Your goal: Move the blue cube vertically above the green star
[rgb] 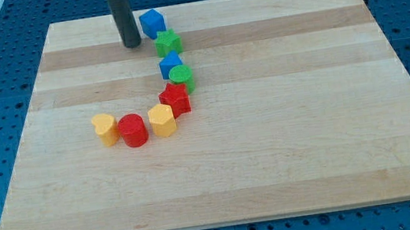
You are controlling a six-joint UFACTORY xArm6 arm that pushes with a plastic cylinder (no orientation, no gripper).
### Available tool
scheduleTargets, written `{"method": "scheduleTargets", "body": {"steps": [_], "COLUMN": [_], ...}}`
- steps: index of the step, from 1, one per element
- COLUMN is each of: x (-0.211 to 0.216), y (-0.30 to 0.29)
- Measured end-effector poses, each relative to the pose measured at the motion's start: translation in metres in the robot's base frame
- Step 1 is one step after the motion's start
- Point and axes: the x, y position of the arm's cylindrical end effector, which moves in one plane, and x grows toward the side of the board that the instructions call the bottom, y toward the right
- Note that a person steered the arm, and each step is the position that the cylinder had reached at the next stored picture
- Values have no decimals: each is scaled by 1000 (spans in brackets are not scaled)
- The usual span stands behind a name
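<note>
A blue cube (pixel 151 22) sits near the board's top edge, a little left of centre. A green star (pixel 168 43) lies just below it and slightly to the right, touching or nearly touching it. My tip (pixel 132 43) stands on the board just left of both, about level with the green star and a small gap away from the blue cube.
Below the star a chain of blocks curves down and left: a second blue block (pixel 170 64), a green cylinder (pixel 182 77), a red star (pixel 175 99), a yellow block (pixel 162 120), a red cylinder (pixel 133 130), a yellow heart-like block (pixel 104 129). The wooden board (pixel 287 136) lies on a blue pegboard.
</note>
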Motion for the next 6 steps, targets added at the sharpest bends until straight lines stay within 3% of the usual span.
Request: {"method": "scheduleTargets", "body": {"steps": [6], "x": [-22], "y": [35]}}
